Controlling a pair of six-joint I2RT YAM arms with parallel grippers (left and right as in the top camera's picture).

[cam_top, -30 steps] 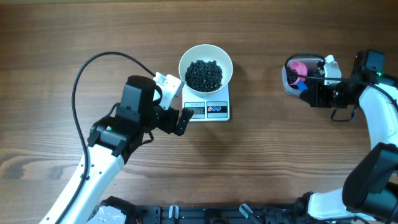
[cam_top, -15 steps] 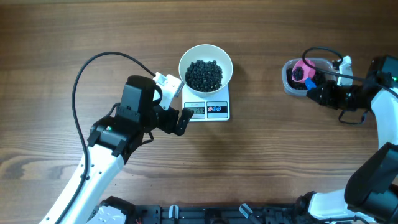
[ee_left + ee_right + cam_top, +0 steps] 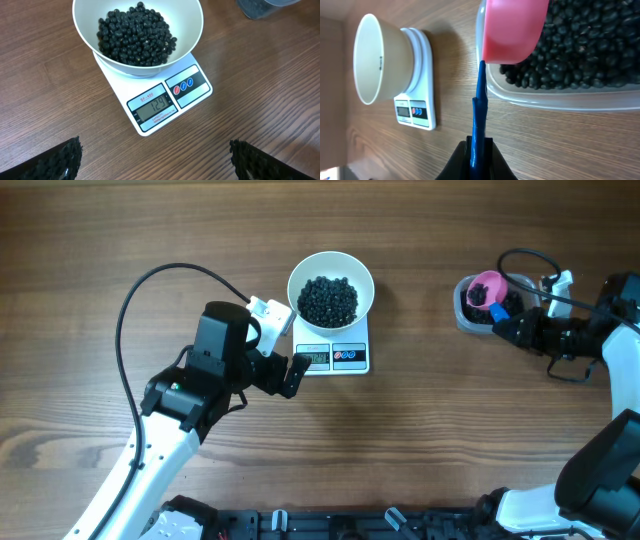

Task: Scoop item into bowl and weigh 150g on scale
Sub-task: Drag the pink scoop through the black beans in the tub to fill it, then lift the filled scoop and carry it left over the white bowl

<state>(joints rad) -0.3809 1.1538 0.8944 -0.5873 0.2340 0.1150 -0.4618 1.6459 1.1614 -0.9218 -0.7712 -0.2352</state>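
The right end effector (image 3: 506, 323), clamped on the pink scoop (image 3: 487, 287), has been lifted slightly; the left end effector (image 3: 287, 346) is held wide open, empty.

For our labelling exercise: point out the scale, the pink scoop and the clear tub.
scale (image 3: 156, 106): left wrist view, grey display.
pink scoop (image 3: 512, 30): right wrist view, cup's outer wall.
clear tub (image 3: 560, 100): right wrist view, near rim.

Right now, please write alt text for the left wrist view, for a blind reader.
A deep white round bowl of small glossy black beans sits on a small white square kitchen scale whose display reads 129, on a wooden table.
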